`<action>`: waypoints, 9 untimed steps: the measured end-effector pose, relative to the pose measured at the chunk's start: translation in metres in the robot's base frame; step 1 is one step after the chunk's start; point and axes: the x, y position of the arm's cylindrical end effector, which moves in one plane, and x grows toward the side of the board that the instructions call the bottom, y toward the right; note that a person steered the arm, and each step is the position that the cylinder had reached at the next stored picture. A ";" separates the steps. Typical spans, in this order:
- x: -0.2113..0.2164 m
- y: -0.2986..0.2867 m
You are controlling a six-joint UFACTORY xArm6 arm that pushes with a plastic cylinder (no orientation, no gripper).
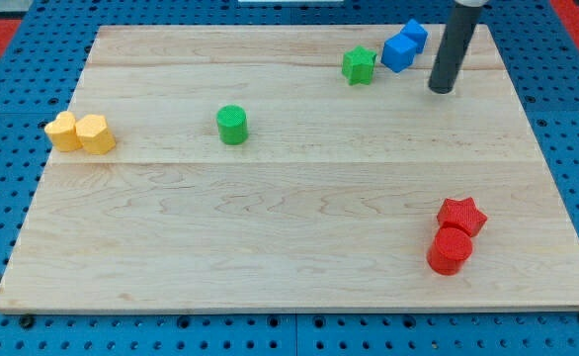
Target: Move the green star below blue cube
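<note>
One view shows my tip (441, 89), a bare dark rod with no fingers to open or shut, resting on the pale wooden board (270, 227) just to the right of the blue plastic cube (399, 51), with the ridged green plastic star (359, 65) farther to its left, beside the cube. I judge the risk is clipping the cube on the way around, since the star sits so close. Well to the left and below stand a green cylinder (232, 125) and two yellow blocks (80, 132), and straight below my tip a red star (462, 215) touching a red cylinder (451, 250).

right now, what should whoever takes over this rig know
My tip is on the board at the view's upper right, to the right of the blue blocks, touching nothing.
The green star sits just left of the blue blocks, close beside them, near the top edge.
Done: nothing visible; the star is not below the blue.
Left: push the star to the view's bottom side of the blue blocks.
</note>
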 end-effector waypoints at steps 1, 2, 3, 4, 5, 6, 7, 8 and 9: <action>-0.039 -0.116; -0.062 -0.202; -0.097 -0.252; -0.128 -0.244; -0.121 -0.146; -0.088 -0.102; -0.088 -0.119; -0.119 -0.173; -0.107 -0.182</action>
